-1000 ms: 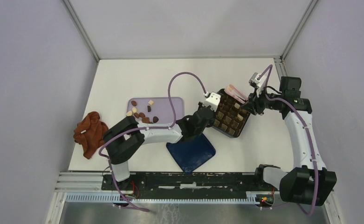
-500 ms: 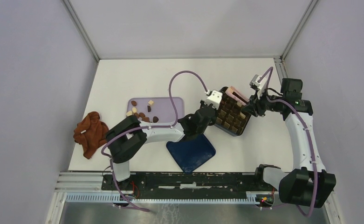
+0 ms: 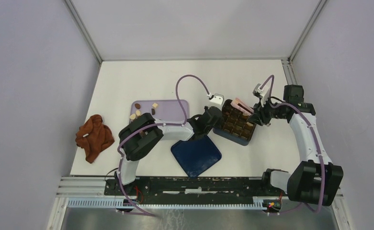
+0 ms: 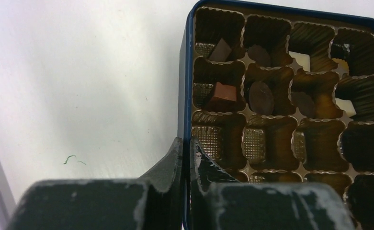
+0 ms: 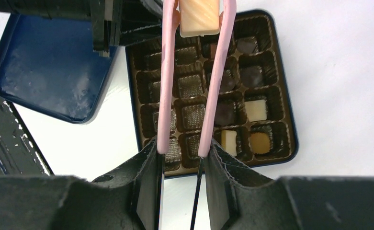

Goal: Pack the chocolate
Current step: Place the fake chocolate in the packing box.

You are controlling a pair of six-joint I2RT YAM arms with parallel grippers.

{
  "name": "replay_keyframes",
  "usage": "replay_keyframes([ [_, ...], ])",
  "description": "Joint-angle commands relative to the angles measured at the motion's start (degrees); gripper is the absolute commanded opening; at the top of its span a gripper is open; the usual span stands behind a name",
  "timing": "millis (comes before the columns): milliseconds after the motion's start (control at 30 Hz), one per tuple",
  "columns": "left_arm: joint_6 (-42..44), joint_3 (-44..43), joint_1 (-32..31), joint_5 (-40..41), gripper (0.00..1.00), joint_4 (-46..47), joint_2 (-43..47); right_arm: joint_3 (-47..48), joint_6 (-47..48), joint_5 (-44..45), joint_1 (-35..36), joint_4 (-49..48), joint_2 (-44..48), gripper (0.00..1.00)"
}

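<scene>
A blue box [image 3: 246,142] with a brown compartment tray holds several chocolate pieces [image 4: 261,98], dark, brown and cream. My left gripper [image 4: 186,143] is shut on the box's left rim [image 4: 185,72]; from above it [image 3: 213,118] sits at the box's left edge. My right gripper [image 5: 182,151] is shut on pink tongs [image 5: 165,72], which reach over the box [image 5: 292,129]. The tongs' tips pinch a cream chocolate [image 5: 199,17]. In the top view the tongs [image 3: 241,104] lie over the box's far edge. More chocolate pieces [image 3: 138,111] lie on a lilac tray [image 3: 168,108].
The box's dark blue lid [image 3: 197,155] lies open side up near the table's front, also seen in the right wrist view as lid [image 5: 46,72]. A reddish-brown cloth [image 3: 94,136] is crumpled at the left. The table's back half is bare white.
The box has turned and shifted slightly in the left gripper's hold. The right gripper, with the tongs and cream piece, has moved lower over the box.
</scene>
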State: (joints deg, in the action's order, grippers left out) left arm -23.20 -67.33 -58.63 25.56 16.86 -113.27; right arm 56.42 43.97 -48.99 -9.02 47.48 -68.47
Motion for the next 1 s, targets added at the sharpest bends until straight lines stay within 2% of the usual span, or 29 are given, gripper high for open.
replay_keyframes([
  [0, -6.9, -2.8, 0.7, -1.3, 0.17, 3.6, -0.1, -1.9, 2.1, 0.1, -0.2, -1.0, -2.2, 0.15],
  [200, -7.6, -1.5, 0.7, -0.5, 0.48, 2.6, 3.4, -3.7, 2.9, 1.5, 0.2, -1.2, -4.0, 0.15],
  [333, -7.5, 0.4, 0.6, 0.7, 0.52, -0.1, 8.2, -4.0, 3.0, 3.1, 1.6, -1.5, -5.1, 0.15],
  [467, -7.1, 5.9, 0.6, 2.3, 0.53, -3.1, 15.8, -4.6, 2.4, 5.3, 3.5, -2.4, -6.0, 0.14],
  [633, -5.6, 11.8, 0.6, 4.3, 0.55, -10.7, 26.7, -4.9, 0.3, 8.0, 7.4, -4.7, -7.7, 0.15],
  [800, -4.0, 14.7, 0.6, 4.6, 0.74, -20.7, 37.0, -5.2, -1.9, 11.2, 11.4, -7.2, -9.4, 0.16],
  [967, -3.5, 16.0, 0.6, 4.7, 0.80, -28.6, 44.8, -5.8, -3.4, 13.4, 13.0, -9.1, -10.5, 0.17],
])
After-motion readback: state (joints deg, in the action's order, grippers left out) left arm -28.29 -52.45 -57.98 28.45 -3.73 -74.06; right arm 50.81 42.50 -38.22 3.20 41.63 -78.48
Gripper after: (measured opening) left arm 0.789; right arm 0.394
